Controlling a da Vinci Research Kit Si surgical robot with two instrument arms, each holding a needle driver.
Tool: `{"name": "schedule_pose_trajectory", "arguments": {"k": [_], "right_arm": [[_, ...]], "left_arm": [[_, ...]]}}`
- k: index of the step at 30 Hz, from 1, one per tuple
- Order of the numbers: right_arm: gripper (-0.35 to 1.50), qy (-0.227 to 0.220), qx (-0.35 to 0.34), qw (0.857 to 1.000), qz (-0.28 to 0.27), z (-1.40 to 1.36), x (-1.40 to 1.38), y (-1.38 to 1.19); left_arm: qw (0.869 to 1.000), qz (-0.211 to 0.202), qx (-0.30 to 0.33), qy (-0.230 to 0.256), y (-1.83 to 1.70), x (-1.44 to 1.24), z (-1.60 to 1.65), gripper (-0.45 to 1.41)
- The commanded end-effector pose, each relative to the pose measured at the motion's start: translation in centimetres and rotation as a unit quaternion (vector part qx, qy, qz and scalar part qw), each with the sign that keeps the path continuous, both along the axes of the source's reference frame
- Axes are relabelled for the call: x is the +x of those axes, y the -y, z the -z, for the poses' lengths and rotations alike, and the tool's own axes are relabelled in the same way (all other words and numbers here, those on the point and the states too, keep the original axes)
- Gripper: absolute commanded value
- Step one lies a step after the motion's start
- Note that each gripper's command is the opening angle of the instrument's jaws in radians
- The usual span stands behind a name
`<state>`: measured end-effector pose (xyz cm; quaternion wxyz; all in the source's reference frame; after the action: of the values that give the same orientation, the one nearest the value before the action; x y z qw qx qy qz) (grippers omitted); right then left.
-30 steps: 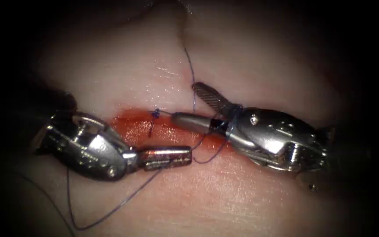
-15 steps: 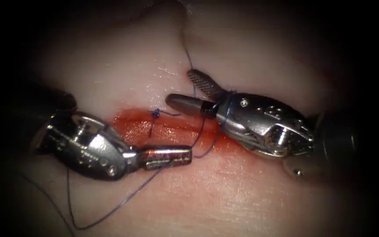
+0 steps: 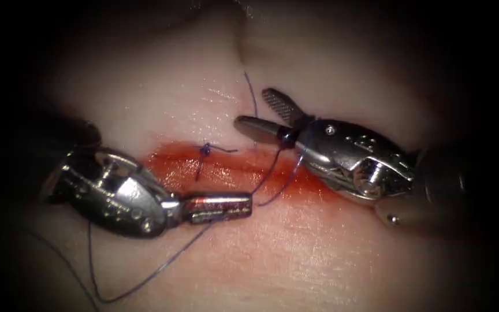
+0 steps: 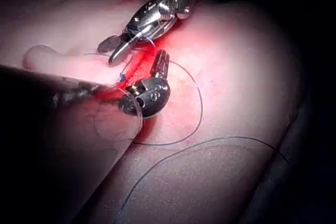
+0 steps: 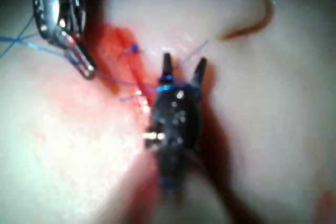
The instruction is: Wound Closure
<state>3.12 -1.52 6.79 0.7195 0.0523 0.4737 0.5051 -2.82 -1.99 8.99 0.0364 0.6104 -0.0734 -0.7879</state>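
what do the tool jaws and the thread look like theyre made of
Right tool: polished metal, judging by bright glints; one open jaw shows a cross-hatched face. Left tool: the same shiny metal, shut on the thread, a thin smooth blue-violet strand, probably synthetic.

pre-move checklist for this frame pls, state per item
1. Left tool shut on the thread: ok.
2. Right tool open, holding nothing: ok.
3. Thread wrapped round the right tool's neck: ok, loop visible.
4. Knot sits at the cut in the tissue: ok.
5. Needle position: cannot tell.
6. Thread tension between the tools: cannot tell.
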Motion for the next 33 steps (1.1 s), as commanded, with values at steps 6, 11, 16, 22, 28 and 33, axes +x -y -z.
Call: {"name": "schedule_pose_trajectory", "arguments": {"k": [6, 11, 16, 22, 28, 33], "right_arm": [[0.41, -0.024, 0.017, 0.999, 0.019, -0.05, 0.26, 0.13], [0.26, -0.031, 0.026, 0.999, 0.022, -0.05, 0.28, 0.14], [-0.04, -0.037, 0.03, 0.998, 0.027, -0.03, 0.3, 0.17], [-0.35, -0.043, 0.033, 0.998, 0.034, 0.02, 0.29, 0.17], [-0.35, -0.037, 0.018, 0.999, 0.029, 0.16, 0.16, 0.1], [-0.35, -0.007, -0.033, 0.999, 0.031, 0.52, 0.06, 0.19]], "left_arm": [[1.0, -0.001, 0.001, 0.001, 0.07, -0.04, -0.06, -0.45], [1.0, -0.001, 0.001, 0.0, 0.08, -0.02, -0.05, -0.45], [1.0, -0.001, 0.001, 0.0, 0.08, -0.02, -0.05, -0.45], [1.0, 0.0, 0.001, 0.0, 0.08, -0.01, -0.05, -0.45], [1.0, 0.0, 0.0, -0.001, 0.09, 0.01, -0.05, -0.45], [1.0, 0.017, 0.022, -0.007, 0.06, 0.1, -0.03, -0.45]]}}
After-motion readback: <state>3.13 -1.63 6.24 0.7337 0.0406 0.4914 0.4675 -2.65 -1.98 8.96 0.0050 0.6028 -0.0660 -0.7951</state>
